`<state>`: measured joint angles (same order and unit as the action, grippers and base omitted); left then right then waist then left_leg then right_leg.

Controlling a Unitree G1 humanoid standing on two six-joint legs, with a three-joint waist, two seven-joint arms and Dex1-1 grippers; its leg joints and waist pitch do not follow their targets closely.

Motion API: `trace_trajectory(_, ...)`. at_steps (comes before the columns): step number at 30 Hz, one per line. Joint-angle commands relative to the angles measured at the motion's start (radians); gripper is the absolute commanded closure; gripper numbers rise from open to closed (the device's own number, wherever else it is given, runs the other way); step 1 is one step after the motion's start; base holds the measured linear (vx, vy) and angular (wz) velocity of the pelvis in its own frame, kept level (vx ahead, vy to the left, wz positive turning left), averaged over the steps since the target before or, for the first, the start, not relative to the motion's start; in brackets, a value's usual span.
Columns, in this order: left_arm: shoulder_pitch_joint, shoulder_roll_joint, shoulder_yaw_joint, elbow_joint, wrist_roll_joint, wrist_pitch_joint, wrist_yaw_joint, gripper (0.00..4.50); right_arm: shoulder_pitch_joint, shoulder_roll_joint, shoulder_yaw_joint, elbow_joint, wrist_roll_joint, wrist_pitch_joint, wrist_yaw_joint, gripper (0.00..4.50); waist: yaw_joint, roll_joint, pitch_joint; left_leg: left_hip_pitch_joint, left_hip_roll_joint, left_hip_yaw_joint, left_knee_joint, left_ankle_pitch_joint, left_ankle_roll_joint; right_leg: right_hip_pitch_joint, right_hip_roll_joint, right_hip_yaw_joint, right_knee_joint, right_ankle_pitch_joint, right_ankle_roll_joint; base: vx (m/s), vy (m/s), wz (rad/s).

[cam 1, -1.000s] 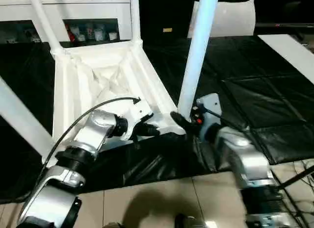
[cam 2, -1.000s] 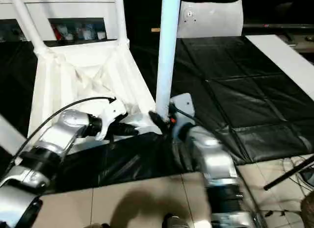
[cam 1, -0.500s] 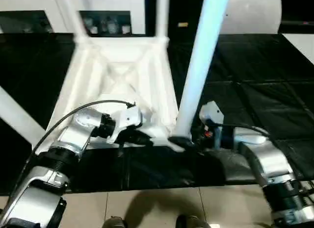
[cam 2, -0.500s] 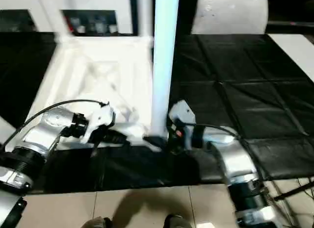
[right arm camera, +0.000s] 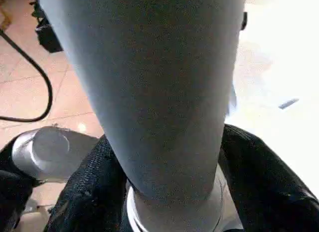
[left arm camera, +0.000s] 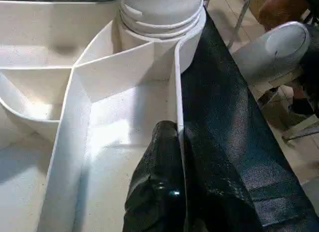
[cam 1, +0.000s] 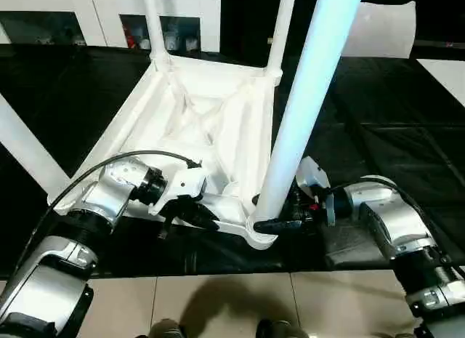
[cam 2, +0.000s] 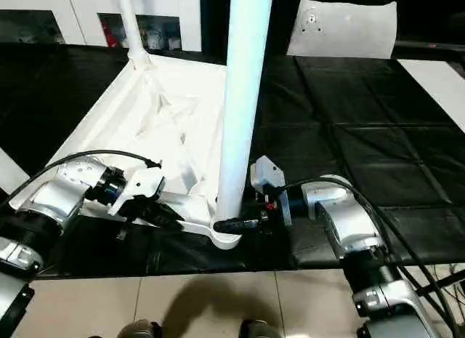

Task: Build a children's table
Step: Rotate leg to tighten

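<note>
The children's table lies upside down on the black mat, its ribbed tabletop (cam 1: 218, 120) facing up. Legs stand in its corner sockets: two at the far corners (cam 1: 154, 25) (cam 1: 283, 29), one at the left (cam 1: 25, 153), and a near-right leg (cam 1: 305, 113). My left gripper (cam 1: 200, 218) is shut on the near rim (left arm camera: 177, 92) of the tabletop, its fingers (left arm camera: 162, 192) pinching the thin wall just short of the corner socket (left arm camera: 159, 22). My right gripper (cam 1: 272, 222) reaches in from the right, and its fingers (right arm camera: 89, 192) hug the base of the near-right leg (right arm camera: 154, 82) on both sides.
A white cabinet with glass doors (cam 1: 109, 11) stands behind the table. A flat white sheet with a small hole (cam 2: 341, 29) leans at the back right, and a white board (cam 1: 443, 69) lies at the right edge. Tiled floor (cam 1: 218, 309) begins at the mat's near edge.
The camera has swung, so the whole picture has shifted. My right gripper has turned at the leg's base and has narrowed. The left gripper keeps its hold on the rim.
</note>
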<state>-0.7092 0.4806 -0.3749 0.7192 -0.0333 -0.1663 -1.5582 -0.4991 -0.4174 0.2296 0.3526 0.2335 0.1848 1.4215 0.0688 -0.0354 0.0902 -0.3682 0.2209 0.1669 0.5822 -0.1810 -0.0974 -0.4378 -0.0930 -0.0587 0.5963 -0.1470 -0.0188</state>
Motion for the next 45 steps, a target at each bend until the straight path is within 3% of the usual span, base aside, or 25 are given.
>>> trace_trajectory(1, -0.022, -0.005, -0.044, -0.011, -0.008, -0.033, -0.056, 4.50, -0.021, -0.008, -0.001, 0.014, 0.003, -0.011, 0.021, 2.06, -0.001, -0.004, -0.077, 0.006, 0.002, 0.022, -0.062, -0.162, 0.059, 0.069, -0.030, 0.032, -0.052, -0.222, -0.221, 0.000, 0.000, 0.00)
trace_trajectory(5, -0.033, -0.005, -0.051, 0.013, -0.007, -0.051, -0.056, 4.50, -0.032, -0.004, 0.009, 0.027, 0.013, -0.014, 0.052, 2.42, 0.003, -0.004, -0.077, 0.007, 0.003, 0.022, -0.062, -0.154, 0.057, 0.069, -0.029, 0.032, -0.051, -0.217, -0.220, 0.000, 0.000, 0.00)
trace_trajectory(13, -0.042, -0.014, -0.029, 0.041, 0.020, -0.060, -0.056, 4.50, -0.011, -0.007, 0.025, -0.001, 0.030, 0.013, 0.079, 2.50, 0.012, -0.002, -0.077, 0.009, 0.004, 0.023, -0.062, -0.153, 0.051, 0.069, -0.028, 0.033, -0.049, -0.202, -0.222, 0.000, 0.000, 0.00)
trace_trajectory(14, -0.037, -0.019, -0.020, 0.030, 0.008, -0.029, -0.039, 4.50, 0.004, -0.001, 0.020, -0.022, 0.040, 0.038, 0.063, 2.51, 0.013, 0.008, -0.077, 0.011, 0.004, 0.022, -0.062, -0.156, 0.048, 0.068, -0.027, 0.032, -0.049, -0.193, -0.227, 0.000, 0.000, 0.00)
trace_trajectory(17, -0.035, -0.032, -0.015, 0.019, 0.020, 0.026, 0.044, 4.50, 0.026, 0.027, 0.007, -0.045, 0.029, 0.084, -0.037, 2.51, 0.013, 0.010, -0.078, 0.011, 0.004, 0.022, -0.062, -0.160, 0.039, 0.070, -0.026, 0.033, -0.047, -0.167, -0.237, 0.000, 0.000, 0.00)
trace_trajectory(19, -0.031, -0.052, -0.012, 0.006, 0.043, 0.077, 0.128, 4.50, 0.047, 0.062, -0.008, -0.060, 0.017, 0.116, -0.137, 2.51, 0.013, 0.004, -0.075, 0.010, 0.002, 0.020, -0.066, -0.188, 0.027, 0.071, -0.028, 0.032, -0.054, -0.217, -0.222, 0.000, 0.000, 0.00)
trace_trajectory(22, -0.015, -0.110, 0.021, -0.038, 0.025, 0.176, 0.228, 4.50, 0.076, 0.122, -0.015, -0.073, -0.031, 0.140, -0.292, 2.51, 0.005, 0.002, -0.064, 0.013, -0.003, 0.014, -0.074, -0.274, -0.013, 0.062, -0.033, 0.029, -0.081, -0.485, -0.128, -0.017, 0.000, -0.02)
trace_trajectory(24, 0.003, -0.178, 0.041, -0.086, 0.015, 0.258, 0.333, 4.50, 0.102, 0.203, -0.019, -0.092, -0.059, 0.208, -0.440, 2.52, -0.009, -0.007, -0.060, 0.007, -0.007, 0.008, -0.077, -0.299, -0.025, 0.064, -0.033, 0.024, -0.092, -0.588, -0.079, -0.026, 0.001, -0.03)
trace_trajectory(25, 0.007, -0.195, 0.045, -0.095, 0.018, 0.273, 0.360, 4.50, 0.108, 0.223, -0.021, -0.096, -0.066, 0.217, -0.475, 2.52, -0.013, -0.004, -0.056, 0.010, -0.008, 0.005, -0.079, -0.320, -0.028, 0.059, -0.033, 0.020, -0.097, -0.632, -0.062, 0.000, 0.000, 0.00)
trace_trajectory(26, 0.008, -0.216, 0.050, -0.097, 0.020, 0.290, 0.397, 4.50, 0.113, 0.251, -0.022, -0.097, -0.071, 0.231, -0.515, 2.53, -0.026, -0.004, -0.054, 0.025, -0.012, 0.003, -0.072, -0.369, -0.026, 0.048, -0.036, 0.010, -0.120, -0.726, -0.030, 0.000, 0.000, 0.00)
trace_trajectory(28, 0.009, -0.229, 0.055, -0.100, 0.021, 0.303, 0.419, 4.50, 0.117, 0.268, -0.022, -0.100, -0.074, 0.243, -0.541, 2.54, -0.042, 0.000, -0.053, 0.031, -0.015, -0.004, -0.071, -0.416, -0.020, 0.051, -0.036, -0.008, -0.139, -0.778, -0.003, 0.000, 0.000, 0.00)
trace_trajectory(29, 0.010, -0.292, 0.074, -0.101, 0.020, 0.351, 0.524, 4.50, 0.116, 0.354, -0.028, -0.088, -0.104, 0.271, -0.679, 2.54, -0.050, -0.001, -0.060, 0.025, -0.014, -0.008, -0.073, -0.411, -0.012, 0.061, -0.037, -0.011, -0.137, -0.740, -0.006, 0.000, 0.000, 0.00)
trace_trajectory(32, 0.007, -0.339, 0.094, -0.103, 0.025, 0.388, 0.613, 4.50, 0.108, 0.428, -0.048, -0.073, -0.125, 0.296, -0.811, 2.54, -0.074, 0.009, -0.051, 0.037, -0.011, -0.018, -0.084, -0.484, -0.014, 0.055, -0.032, -0.034, -0.154, -0.717, -0.015, 0.000, 0.000, 0.00)
trace_trajectory(33, 0.000, -0.363, 0.108, -0.100, 0.030, 0.403, 0.666, 4.50, 0.100, 0.472, -0.066, -0.061, -0.131, 0.306, -0.888, 2.54, -0.086, 0.009, -0.054, 0.034, -0.009, -0.024, -0.086, -0.519, -0.003, 0.070, -0.033, -0.050, -0.163, -0.706, -0.004, -0.027, 0.050, -0.08)
trace_trajectory(34, -0.003, -0.378, 0.116, -0.104, 0.036, 0.419, 0.702, 4.50, 0.096, 0.506, -0.080, -0.053, -0.135, 0.297, -0.943, 2.54, -0.090, 0.016, -0.052, 0.034, -0.007, -0.028, -0.090, -0.534, -0.003, 0.073, -0.033, -0.056, -0.164, -0.700, -0.001, -0.031, 0.054, -0.08)
trace_trajectory(36, -0.004, -0.389, 0.122, -0.114, 0.044, 0.437, 0.730, 4.50, 0.093, 0.535, -0.092, -0.049, -0.138, 0.282, -0.989, 2.54, -0.107, 0.037, -0.044, 0.055, 0.009, -0.039, -0.109, -0.664, -0.002, 0.079, -0.025, -0.088, -0.175, -0.636, -0.002, -0.015, 0.027, -0.04)
trace_trajectory(37, -0.002, -0.392, 0.124, -0.123, 0.050, 0.444, 0.740, 4.50, 0.092, 0.553, -0.100, -0.052, -0.135, 0.271, -1.008, 2.54, -0.110, 0.039, -0.042, 0.033, 0.029, -0.047, -0.137, -0.739, 0.000, 0.114, -0.020, -0.086, -0.131, -0.546, -0.002, 0.000, 0.000, 0.00)
trace_trajectory(38, 0.003, -0.391, 0.119, -0.135, 0.063, 0.439, 0.731, 4.50, 0.089, 0.576, -0.116, -0.066, -0.123, 0.247, -1.020, 2.20, -0.083, 0.053, -0.029, -0.008, 0.069, -0.037, -0.212, -0.847, -0.008, 0.151, -0.013, -0.059, 0.002, -0.385, -0.038, 0.000, 0.000, 0.00)
trace_trajectory(39, 0.003, -0.391, 0.119, -0.135, 0.063, 0.439, 0.731, 4.50, 0.089, 0.576, -0.116, -0.066, -0.123, 0.247, -1.020, 2.20, -0.047, 0.051, -0.029, -0.030, 0.081, -0.022, -0.235, -0.865, -0.001, 0.162, -0.012, -0.028, 0.072, -0.282, -0.040, -0.063, -0.020, 0.12)
trace_trajectory(40, 0.007, -0.388, 0.116, -0.140, 0.066, 0.435, 0.725, 4.50, 0.089, 0.580, -0.121, -0.073, -0.116, 0.244, -1.020, 1.99, -0.035, 0.040, -0.032, -0.009, 0.080, 0.002, -0.235, -0.846, 0.015, 0.142, -0.011, -0.001, 0.081, -0.258, -0.035, 0.044, -0.083, 0.27)
trace_trajectory(41, 0.011, -0.381, 0.112, -0.143, 0.067, 0.435, 0.715, 4.50, 0.091, 0.578, -0.124, -0.082, -0.109, 0.243, -1.012, 1.82, -0.036, -0.028, -0.044, 0.106, -0.015, 0.026, -0.079, -0.621, -0.002, -0.001, -0.038, 0.039, -0.106, -0.707, 0.032, 0.044, -0.083, 0.27)
trace_trajectory(42, 0.016, -0.373, 0.110, -0.147, 0.067, 0.427, 0.701, 4.50, 0.093, 0.569, -0.125, -0.091, -0.105, 0.242, -1.002, 1.82, -0.050, -0.032, -0.033, 0.116, -0.052, 0.012, 0.042, -0.355, 0.020, -0.031, -0.098, 0.039, -0.197, -1.122, 0.055, 0.111, -0.089, -0.02)
trace_trajectory(43, 0.023, -0.364, 0.110, -0.156, 0.067, 0.426, 0.694, 4.50, 0.098, 0.561, -0.125, -0.102, -0.114, 0.239, -0.995, 1.74, -0.045, -0.036, -0.044, 0.042, -0.046, -0.008, 0.008, -0.237, 0.037, 0.052, -0.119, 0.052, -0.164, -1.086, 0.062, 0.138, -0.018, -0.39)
trace_trajectory(44, 0.028, -0.358, 0.110, -0.162, 0.067, 0.426, 0.690, 4.50, 0.101, 0.556, -0.125, -0.108, -0.121, 0.236, -0.993, 1.54, -0.016, -0.004, -0.064, -0.014, -0.014, -0.020, -0.077, -0.075, 0.018, 0.103, -0.084, 0.044, -0.102, -0.732, 0.012, 0.138, -0.018, -0.39)
trace_trajectory(45, 0.036, -0.342, 0.114, -0.168, 0.067, 0.418, 0.676, 4.50, 0.108, 0.529, -0.127, -0.119, -0.129, 0.227, -0.973, 1.47, -0.024, 0.005, -0.065, 0.005, -0.014, -0.013, -0.085, -0.093, 0.005, 0.076, -0.039, 0.033, -0.079, -0.461, -0.038, 0.141, -0.006, -0.20)
